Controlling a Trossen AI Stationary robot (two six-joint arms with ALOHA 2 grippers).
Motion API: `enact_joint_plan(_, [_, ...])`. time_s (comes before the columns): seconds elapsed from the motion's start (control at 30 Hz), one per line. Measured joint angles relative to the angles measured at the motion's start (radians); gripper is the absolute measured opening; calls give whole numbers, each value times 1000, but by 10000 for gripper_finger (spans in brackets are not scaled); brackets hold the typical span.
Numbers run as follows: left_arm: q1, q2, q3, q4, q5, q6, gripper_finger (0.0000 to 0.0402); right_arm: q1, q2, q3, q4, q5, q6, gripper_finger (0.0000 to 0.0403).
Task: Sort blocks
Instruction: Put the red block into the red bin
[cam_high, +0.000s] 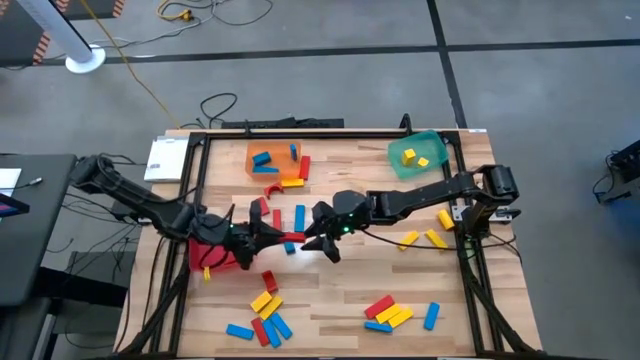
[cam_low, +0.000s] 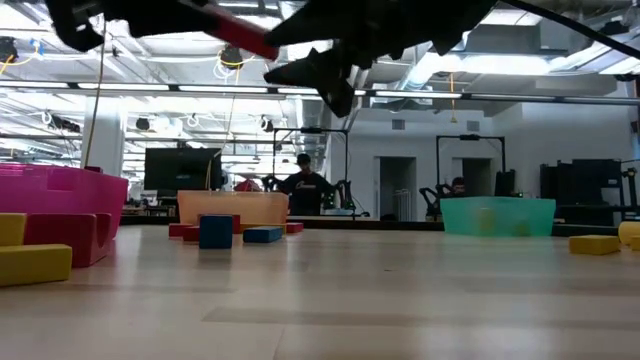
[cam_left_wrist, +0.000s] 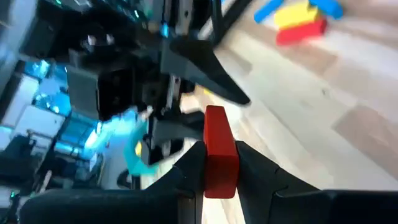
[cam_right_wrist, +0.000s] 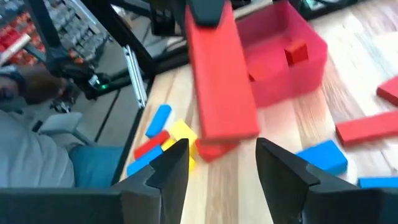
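My left gripper (cam_high: 276, 237) is shut on a red block (cam_high: 292, 237), held up in the air over the middle of the table; the block also shows in the low view (cam_low: 245, 38) and the left wrist view (cam_left_wrist: 217, 143). My right gripper (cam_high: 318, 241) is open just beyond the block's free end (cam_right_wrist: 227, 124), its fingers (cam_right_wrist: 171, 165) standing either side of that end without touching it. Other red, blue and yellow blocks (cam_high: 266, 315) lie flat on the table. A red bin (cam_high: 213, 252) stands below my left arm. My left gripper pinches the red block near one end (cam_left_wrist: 219, 177) between its two fingers, which lie on its two broad faces. The fingers come about level from the table's left and lie along the block. The block sticks out past the fingertips toward my right gripper, clear of the table.
An orange bin (cam_high: 275, 160) with blue and red blocks stands at the far middle, and a green bin (cam_high: 420, 155) with yellow blocks at the far right. Block clusters lie near the front left (cam_high: 262, 322) and front right (cam_high: 390, 312). Yellow blocks (cam_high: 425, 240) lie under my right arm.
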Motion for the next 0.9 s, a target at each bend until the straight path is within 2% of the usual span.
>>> enact_joint_plan(0.2, [-89, 0, 107, -300, -160, -132, 61, -14, 0, 0, -69, 1, -35, 198])
enact_joint_plan(0.37, [-160, 0, 234, -594, -258, -344, 61, -29, 0, 0, -112, 1, -55, 198])
enact_joint_plan(0.6, [-223, 0, 389, -1026, -254, -747, 61, -32, 0, 0, -153, 2, -71, 198])
enact_joint_plan(0.9, [-237, 0, 481, -1424, -114, -1215, 61, -30, 0, 0, -186, 2, -74, 198])
